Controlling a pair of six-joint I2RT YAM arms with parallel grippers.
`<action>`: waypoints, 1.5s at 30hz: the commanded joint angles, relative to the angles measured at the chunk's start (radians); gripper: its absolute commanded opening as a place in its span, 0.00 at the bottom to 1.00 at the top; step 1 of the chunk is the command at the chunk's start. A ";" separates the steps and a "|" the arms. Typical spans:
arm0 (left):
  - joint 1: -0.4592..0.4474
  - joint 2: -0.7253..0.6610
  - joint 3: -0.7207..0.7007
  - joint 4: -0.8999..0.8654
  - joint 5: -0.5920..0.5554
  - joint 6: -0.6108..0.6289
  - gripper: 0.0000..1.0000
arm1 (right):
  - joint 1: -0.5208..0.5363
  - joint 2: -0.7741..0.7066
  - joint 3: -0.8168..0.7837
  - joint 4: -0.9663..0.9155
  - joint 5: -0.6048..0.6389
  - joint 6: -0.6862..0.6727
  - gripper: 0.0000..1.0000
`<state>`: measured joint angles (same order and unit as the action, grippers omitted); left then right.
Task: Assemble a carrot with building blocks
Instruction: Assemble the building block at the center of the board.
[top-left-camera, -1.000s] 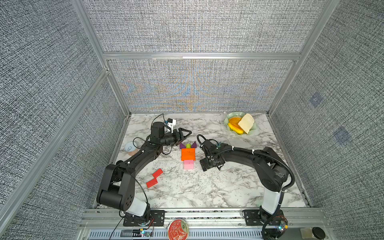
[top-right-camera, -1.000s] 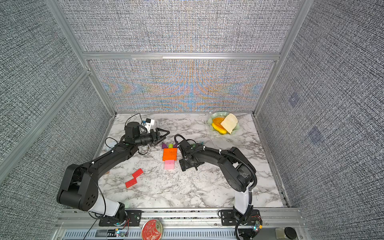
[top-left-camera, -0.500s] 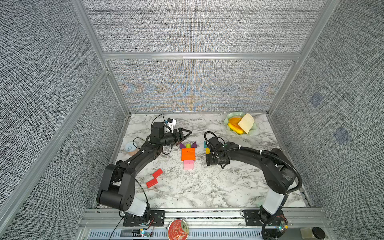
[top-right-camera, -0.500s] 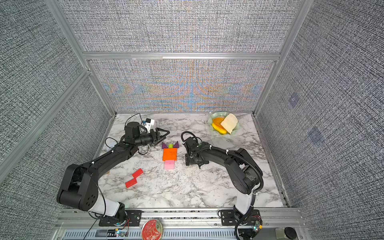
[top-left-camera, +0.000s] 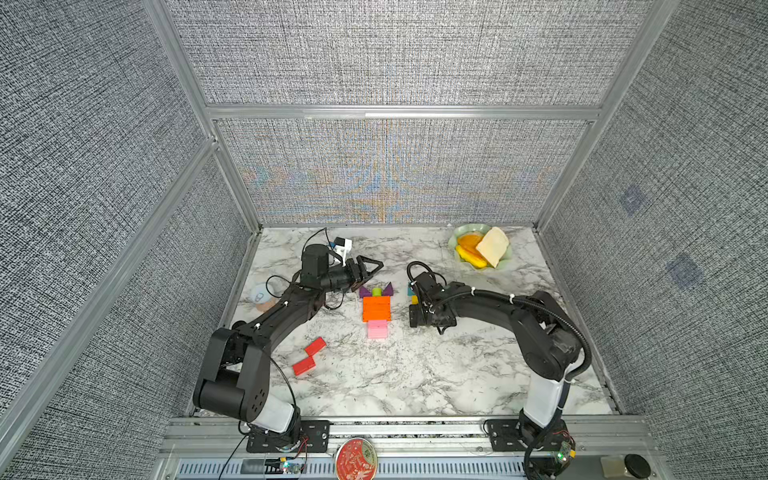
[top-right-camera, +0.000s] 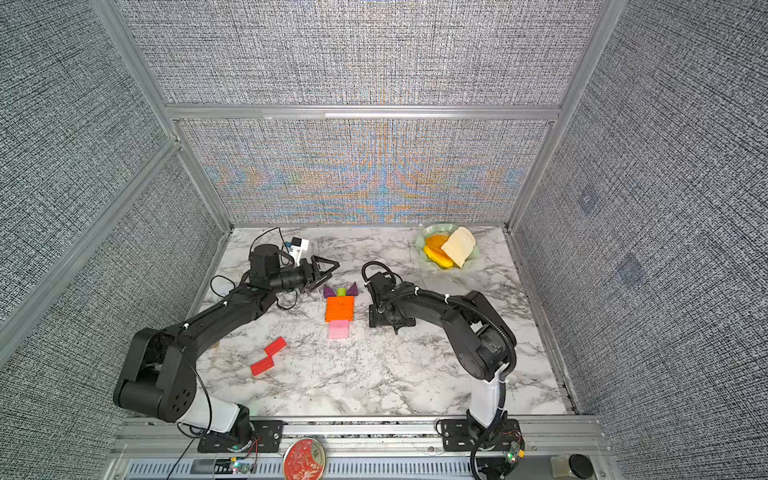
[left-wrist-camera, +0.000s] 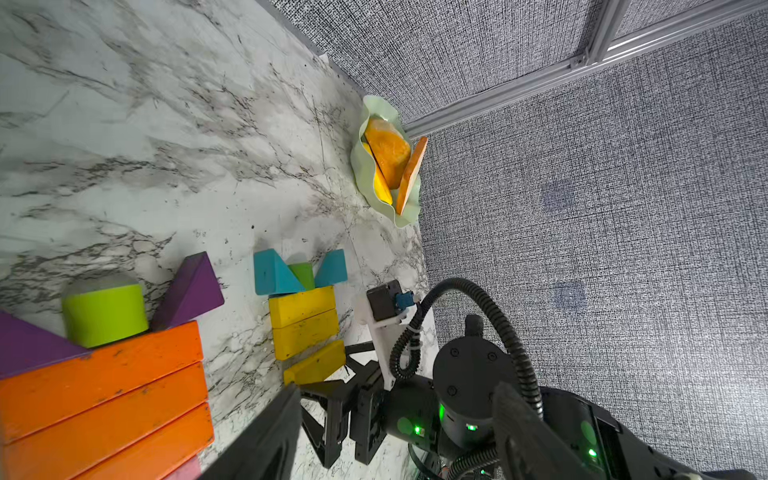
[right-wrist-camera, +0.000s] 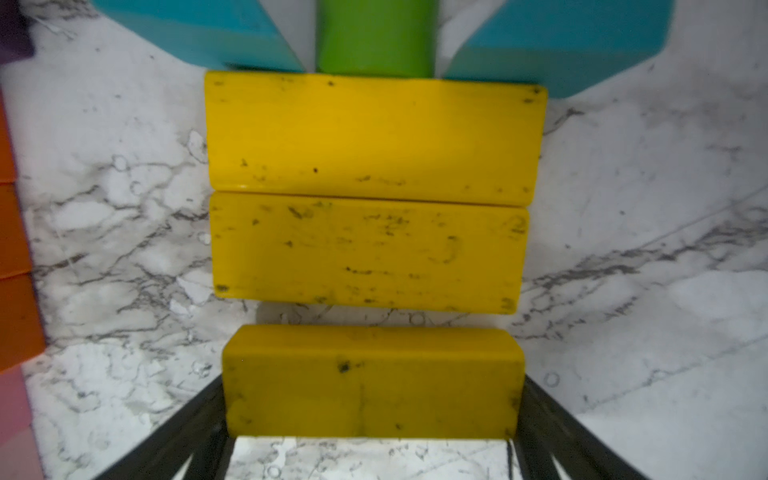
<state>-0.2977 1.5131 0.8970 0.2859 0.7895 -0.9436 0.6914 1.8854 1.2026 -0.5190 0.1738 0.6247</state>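
The third yellow bar (right-wrist-camera: 370, 374) lies crosswise, its long axis parallel to the two yellow bars (right-wrist-camera: 374, 133) beyond it, with a strip of the marble-patterned tabletop (right-wrist-camera: 623, 332) showing between it and the nearer of them. The right gripper (right-wrist-camera: 372, 399) grasps this bar, one finger (right-wrist-camera: 187, 424) against each short end; whether the bar rests on the tabletop or hangs just above it cannot be told. Past the paired bars sit the teal triangles (right-wrist-camera: 199, 29) with a lime-green stub (right-wrist-camera: 374, 37) between them, so this yellow carrot (left-wrist-camera: 303, 316) points its leafy end at the back wall (top-left-camera: 386, 174) and runs back to front. Just beside it, toward the left arm (top-left-camera: 286, 316), lies the orange carrot (top-right-camera: 340, 309) with the same heading: purple triangles (top-left-camera: 365, 291) and a second lime-green stub (top-left-camera: 377, 292) at the far end, three orange bars (top-left-camera: 376, 308) touching side by side, then narrower pink bars (top-left-camera: 377, 329) at the near tip. The left gripper (top-left-camera: 376, 266) hovers beyond the purple triangles, its fingers (left-wrist-camera: 270, 432) parted with nothing between them. Two red bars (top-left-camera: 316, 346) lie loose near the left arm, well apart from both carrots. A pale green wavy dish (top-left-camera: 454, 240) in the far right corner holds toy fruit slices (top-left-camera: 469, 241) and a bread slice (top-left-camera: 493, 246). Grey woven wall panels (top-left-camera: 374, 62) in an aluminium frame (top-left-camera: 399, 112) close in three sides.
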 joint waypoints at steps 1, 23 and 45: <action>0.000 -0.003 -0.002 0.026 0.014 0.003 0.74 | -0.002 0.005 0.009 -0.009 0.015 0.010 0.97; 0.002 0.001 -0.011 0.048 0.020 -0.012 0.74 | -0.011 -0.165 -0.054 -0.043 0.017 -0.079 0.95; 0.002 0.009 -0.008 0.045 0.024 -0.008 0.74 | -0.057 -0.105 -0.123 0.045 -0.092 -0.231 0.62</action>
<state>-0.2977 1.5211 0.8860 0.3138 0.8040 -0.9615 0.6342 1.7771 1.0737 -0.4812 0.0879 0.3981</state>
